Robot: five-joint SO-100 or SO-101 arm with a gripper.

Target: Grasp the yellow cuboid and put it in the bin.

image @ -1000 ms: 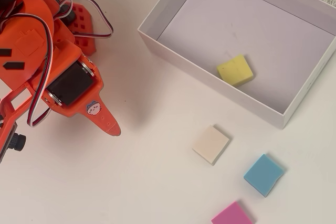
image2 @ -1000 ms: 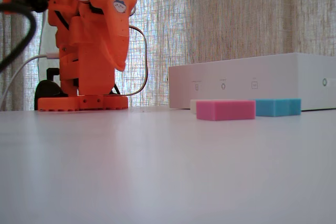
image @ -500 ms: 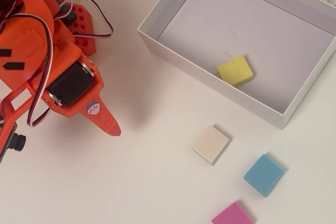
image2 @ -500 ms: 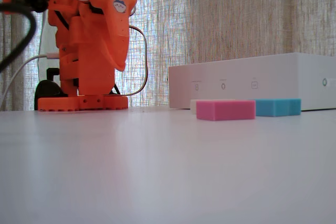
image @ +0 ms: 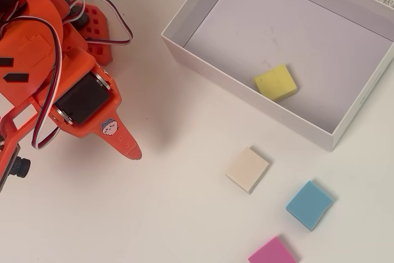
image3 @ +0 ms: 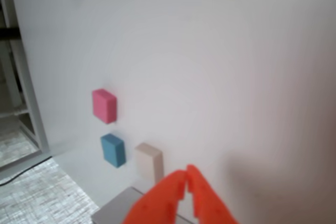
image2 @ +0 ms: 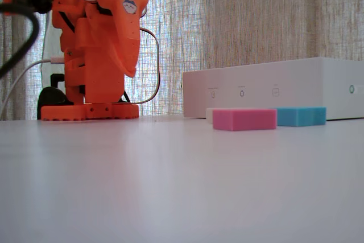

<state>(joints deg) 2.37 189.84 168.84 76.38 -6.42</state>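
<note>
The yellow cuboid point(image: 275, 82) lies on the floor of the bin point(image: 246, 100), near its front wall and slightly tilted. It is hidden behind the bin's wall point(image2: 273, 92) in the fixed view and out of sight in the wrist view. My orange gripper point(image: 132, 149) is at the left, well away from the bin and off the table. Its jaws are closed together and hold nothing, as the wrist view point(image3: 186, 174) shows. In the fixed view the gripper point(image2: 128, 68) points down beside the arm's base.
A cream block point(image: 247, 169), a blue block point(image: 309, 204) and a pink block point(image: 272, 252) lie on the white table in front of the bin. The arm's base point(image2: 91, 111) stands at the back left. A curtain hangs behind the table.
</note>
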